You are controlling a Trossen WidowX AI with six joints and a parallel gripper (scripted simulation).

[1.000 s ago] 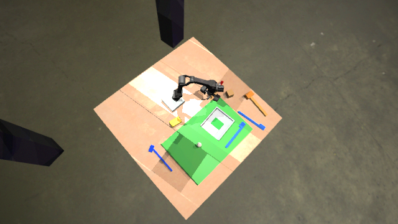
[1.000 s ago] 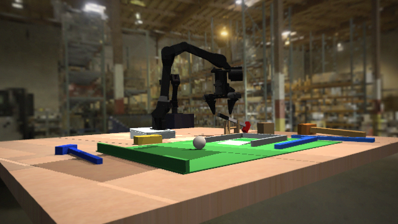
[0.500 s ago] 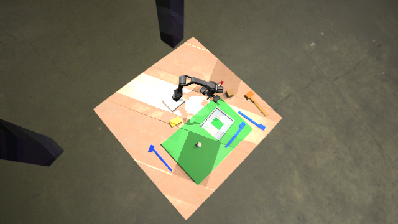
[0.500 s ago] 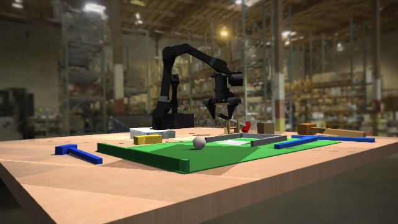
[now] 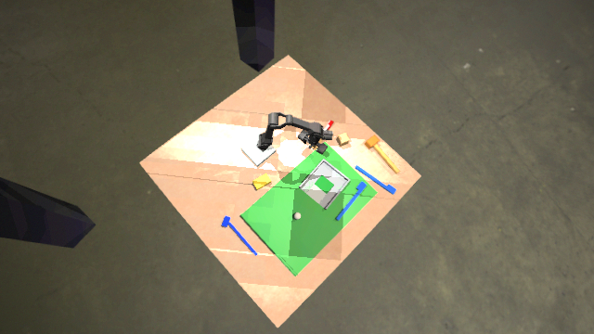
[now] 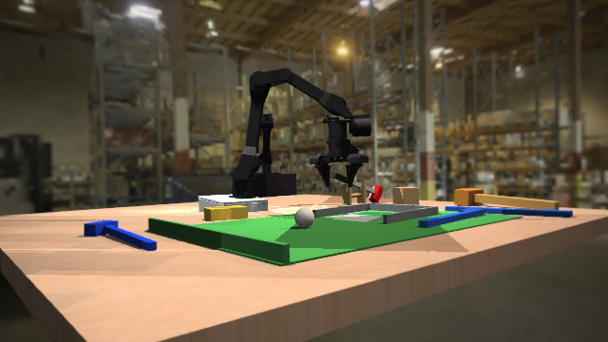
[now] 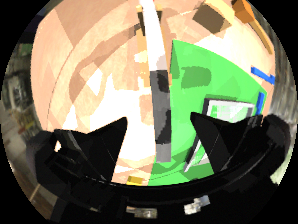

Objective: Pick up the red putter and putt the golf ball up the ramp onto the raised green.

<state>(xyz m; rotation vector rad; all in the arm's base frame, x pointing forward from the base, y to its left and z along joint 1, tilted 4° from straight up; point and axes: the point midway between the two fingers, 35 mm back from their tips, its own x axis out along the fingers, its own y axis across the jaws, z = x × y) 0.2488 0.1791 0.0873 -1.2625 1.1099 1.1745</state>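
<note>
Lined up over red putter, grip still to be made

We're at the pick-up step: the gripper points down with its fingers well apart and nothing clamped between them. The red putter leans on a wooden stand, dark handle raised, red head at the low end. In the wrist view, the handle runs between the two fingers, approx. centred (nice alignment, though we can't tell the exact depth).

Next move, we reckon: a short descent w/o twisting, then close on the handle. Too high and we'd pinch only air; off-centre and we'd maybe knock the putter off its stand.

The golf ball sits on the green mat, outside the grey-walled enclosure, which prob. marks the target area. The putt isn't done; we need a firm hold first, then a lift clear of the stand.
</note>
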